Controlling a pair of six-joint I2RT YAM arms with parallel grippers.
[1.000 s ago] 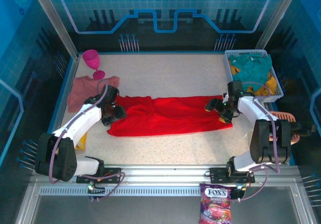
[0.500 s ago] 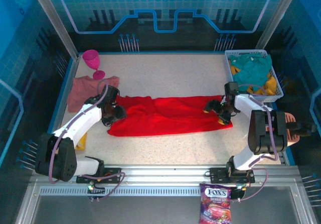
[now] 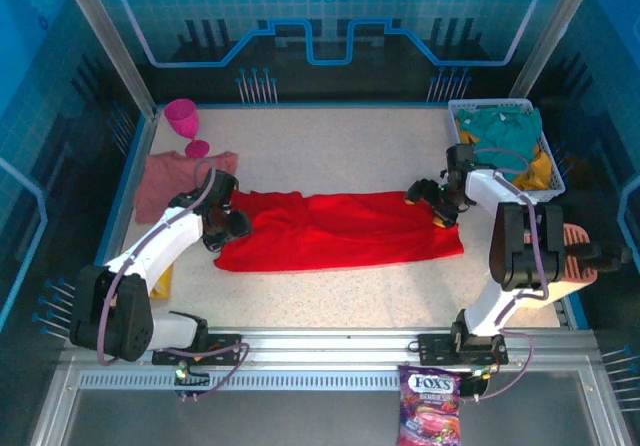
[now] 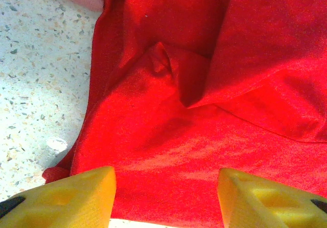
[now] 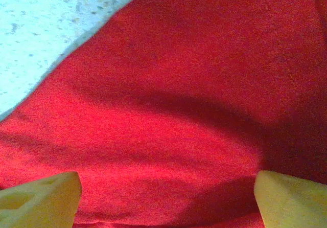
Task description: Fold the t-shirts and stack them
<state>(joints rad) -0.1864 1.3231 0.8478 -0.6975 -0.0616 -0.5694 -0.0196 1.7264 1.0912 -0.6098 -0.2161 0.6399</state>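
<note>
Now the right fingers (image 5: 41,197), spread empty, have slid up to the red t-shirt's (image 3: 340,231) far corner while the left fingers (image 4: 66,195) hover open opposite, likely readying the next fold.

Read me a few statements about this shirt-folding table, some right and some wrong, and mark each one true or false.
1. The red t-shirt lies as a long strip across the table. True.
2. The pink goblet lies tipped on its side. False: it stands upright at the table's far left corner.
3. The left claw and the right claw are both open over the red t-shirt. True.
4. The basket is empty. False: it holds teal cloth and yellow cloth.
5. The salmon t-shirt is stacked on the red one. False: it lies by the red one's left end, near the goblet.
</note>
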